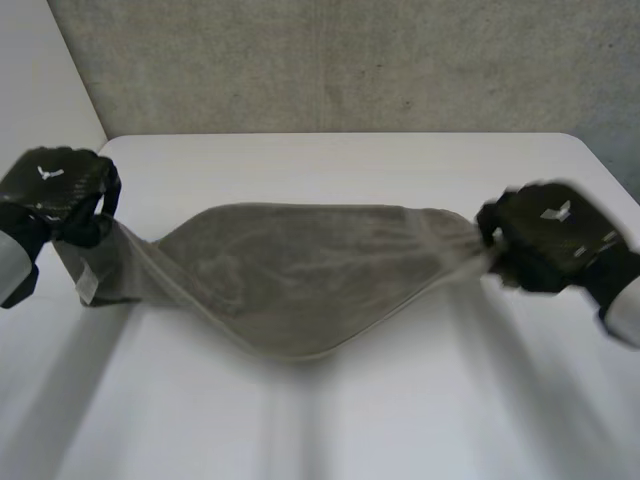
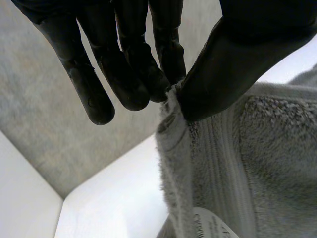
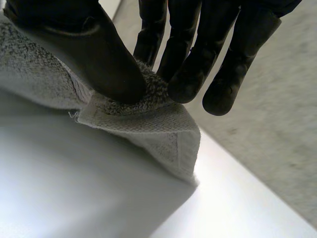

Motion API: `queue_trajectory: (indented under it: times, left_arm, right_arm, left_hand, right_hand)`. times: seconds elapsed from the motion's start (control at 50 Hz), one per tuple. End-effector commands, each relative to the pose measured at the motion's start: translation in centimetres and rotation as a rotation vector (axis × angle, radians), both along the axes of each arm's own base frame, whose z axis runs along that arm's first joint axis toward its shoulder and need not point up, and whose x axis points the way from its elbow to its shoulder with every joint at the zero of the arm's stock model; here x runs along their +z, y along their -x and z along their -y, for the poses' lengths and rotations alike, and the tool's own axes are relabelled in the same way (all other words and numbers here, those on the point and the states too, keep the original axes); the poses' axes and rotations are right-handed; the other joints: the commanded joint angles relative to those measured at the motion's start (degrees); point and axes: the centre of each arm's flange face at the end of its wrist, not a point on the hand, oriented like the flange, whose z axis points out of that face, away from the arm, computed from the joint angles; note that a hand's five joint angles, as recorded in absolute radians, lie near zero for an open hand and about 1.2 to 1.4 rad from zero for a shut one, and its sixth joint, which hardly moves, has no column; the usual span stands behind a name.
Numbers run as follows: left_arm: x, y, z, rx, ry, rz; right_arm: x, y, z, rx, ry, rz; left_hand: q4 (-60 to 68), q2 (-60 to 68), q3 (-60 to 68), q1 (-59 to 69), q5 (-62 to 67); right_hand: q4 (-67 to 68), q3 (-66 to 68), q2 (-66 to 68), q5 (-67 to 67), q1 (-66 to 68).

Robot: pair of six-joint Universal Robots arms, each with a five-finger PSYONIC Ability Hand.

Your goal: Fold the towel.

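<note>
Nearest the camera, the white table (image 1: 320, 430) fills the lower half of the head view, bare in front of the work. Grey-brown towel (image 1: 300, 280): spread widthwise across the centre of the frame, suspended between both hands, its upper edge drawn fairly straight and its lower edge sagging in a curve toward the table surface; contact between that edge and the table cannot be confirmed. Left hand (image 1: 58, 185): positioned at the left edge of the frame, raised above the table, gripping one end of the towel. In the left wrist view, the thumb (image 2: 233, 64) presses the towel's hemmed edge against the fingertips (image 2: 158, 84); the remaining fingers extend nearly straight beside the pinch. A short length of towel hangs below this hand, carrying a white label (image 2: 215, 225). Right hand (image 1: 545, 235): positioned at the right edge of the frame, gripping the opposite end. In the right wrist view, its thumb (image 3: 99, 54) clamps a corner of the towel against the fingers (image 3: 185, 79), with the hemmed corner projecting below the pinch, well above the table. Grey wall (image 1: 330, 60): behind the table, across the top of the frame.
</note>
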Motion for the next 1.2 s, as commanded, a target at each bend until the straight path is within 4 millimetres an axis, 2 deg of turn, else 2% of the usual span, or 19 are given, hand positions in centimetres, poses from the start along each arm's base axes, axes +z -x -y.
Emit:
queue_trajectory:
  times: [0.02, 0.22, 0.44, 0.58, 0.68, 0.72, 0.74, 0.76, 0.78, 0.8, 0.82, 0.84, 0.88, 0.94, 1.0, 1.06, 1.1, 1.16, 1.2]
  left_arm:
    - [3.4, -0.2, -2.1, -0.042, 0.057, -0.106]
    - [3.4, -0.7, -1.7, -0.043, 0.036, -0.16]
    - [-0.8, -0.6, 2.5, -0.046, -0.102, -0.168]
    - [1.1, 0.6, 4.2, -0.086, -0.03, -0.161]
    - [3.2, 0.9, 7.3, -0.09, 0.044, -0.165]
    - [5.6, 2.0, 9.5, -0.074, 0.105, -0.174]
    - [5.6, 2.0, 9.5, -0.074, 0.106, -0.174]
    - [7.3, 2.9, 10.1, -0.067, 0.148, -0.182]
    - [9.4, 3.9, 10.4, -0.067, 0.199, -0.192]
    - [9.4, 3.9, 10.4, -0.067, 0.199, -0.192]
    - [11.4, 4.6, 10.5, -0.067, 0.247, -0.206]
    - [11.4, 4.6, 10.5, -0.067, 0.248, -0.206]
    - [15.1, 4.8, 9.9, -0.082, 0.316, -0.252]
    - [16.7, 4.7, 9.3, -0.104, 0.322, -0.325]
    - [16.5, 4.8, 9.3, -0.116, 0.301, -0.353]
    - [14.5, 5.1, 9.1, -0.144, 0.207, -0.373]
    - [10.4, 4.4, 9.3, -0.146, 0.076, -0.348]
    - [8.4, 3.7, 9.3, -0.14, 0.022, -0.331]
    - [4.7, 1.8, 9.3, -0.113, -0.056, -0.293]
  right_arm:
    - [5.7, 2.8, 0.8, -0.047, 0.017, 0.042]
    - [6.4, 4.0, 2.0, -0.073, 0.011, 0.046]
    - [2.2, 3.2, 7.0, -0.026, -0.147, 0.034]
    - [2.9, 2.8, 8.9, -0.071, -0.093, -0.009]
    - [4.5, 1.2, 11.0, -0.078, -0.008, -0.018]
    - [7.6, -1.3, 12.5, -0.064, 0.121, -0.006]
    - [7.6, -1.3, 12.5, -0.064, 0.122, -0.006]
    - [9.9, -2.1, 13.1, -0.077, 0.201, 0.014]
    - [12.4, -2.5, 13.5, -0.097, 0.278, 0.048]
    - [12.4, -2.5, 13.5, -0.097, 0.279, 0.049]
    - [15.0, -2.4, 13.6, -0.119, 0.35, 0.099]
    - [15.0, -2.4, 13.6, -0.12, 0.351, 0.099]
    - [18.9, -2.1, 13.3, -0.13, 0.434, 0.212]
    - [19.8, -2.1, 12.9, -0.097, 0.412, 0.264]
    - [19.2, -2.1, 12.9, -0.085, 0.37, 0.261]
    - [16.8, -2.4, 12.7, -0.055, 0.257, 0.216]
    - [13.0, -2.7, 12.6, -0.017, 0.135, 0.145]
    - [11.2, -2.8, 12.3, 0.009, 0.094, 0.105]
    - [8.3, -2.7, 11.5, 0.039, 0.038, 0.033]
  left_hand:
    - [2.0, 2.2, 3.0, 7.4, 6.4]
    - [2.0, 2.2, 3.0, 7.4, 6.4]
    - [2.0, 2.2, 3.0, 7.4, 6.4]
    - [2.0, 2.2, 3.0, 7.4, 6.4]
    - [2.0, 2.2, 3.0, 7.4, 6.4]
    - [2.0, 2.2, 3.0, 7.4, 6.4]
    - [2.0, 2.2, 3.0, 7.4, 6.4]
    - [2.0, 2.2, 3.0, 7.4, 6.4]
    - [2.0, 2.2, 3.0, 7.4, 6.4]
    - [2.0, 2.2, 3.0, 7.4, 6.4]
    - [2.0, 2.2, 3.0, 7.4, 6.4]
    - [2.0, 2.2, 3.0, 7.4, 6.4]
    - [2.0, 2.2, 3.0, 7.4, 6.4]
    - [2.0, 2.2, 3.0, 7.4, 6.4]
    - [2.0, 2.2, 3.0, 7.4, 6.4]
    - [2.0, 2.2, 3.0, 7.4, 6.4]
    - [2.0, 2.2, 3.0, 7.4, 6.4]
    - [2.0, 2.2, 3.0, 7.4, 6.4]
    - [2.0, 2.2, 3.0, 7.4, 6.4]
  right_hand:
    - [3.5, 3.7, 5.4, 3.8, 4.6]
    - [3.5, 3.7, 5.4, 3.8, 4.6]
    - [3.5, 3.7, 5.4, 3.8, 4.6]
    - [3.5, 3.7, 5.4, 3.8, 4.6]
    - [3.5, 3.7, 5.4, 3.8, 4.6]
    - [3.5, 3.7, 5.4, 3.8, 4.6]
    - [3.5, 3.7, 5.4, 3.8, 4.6]
    - [3.5, 3.7, 5.4, 3.8, 4.6]
    - [3.5, 3.7, 5.4, 3.8, 4.6]
    - [3.5, 3.7, 5.4, 3.8, 4.6]
    - [3.5, 3.7, 5.4, 3.8, 4.6]
    - [3.5, 3.7, 5.4, 3.8, 4.6]
    - [3.5, 3.7, 5.4, 3.8, 4.6]
    - [3.5, 3.7, 5.4, 3.8, 4.6]
    - [3.5, 3.7, 5.4, 3.8, 4.6]
    - [3.5, 3.7, 5.4, 3.8, 4.6]
    - [3.5, 3.7, 5.4, 3.8, 4.6]
    - [3.5, 3.7, 5.4, 3.8, 4.6]
    - [3.5, 3.7, 5.4, 3.8, 4.6]
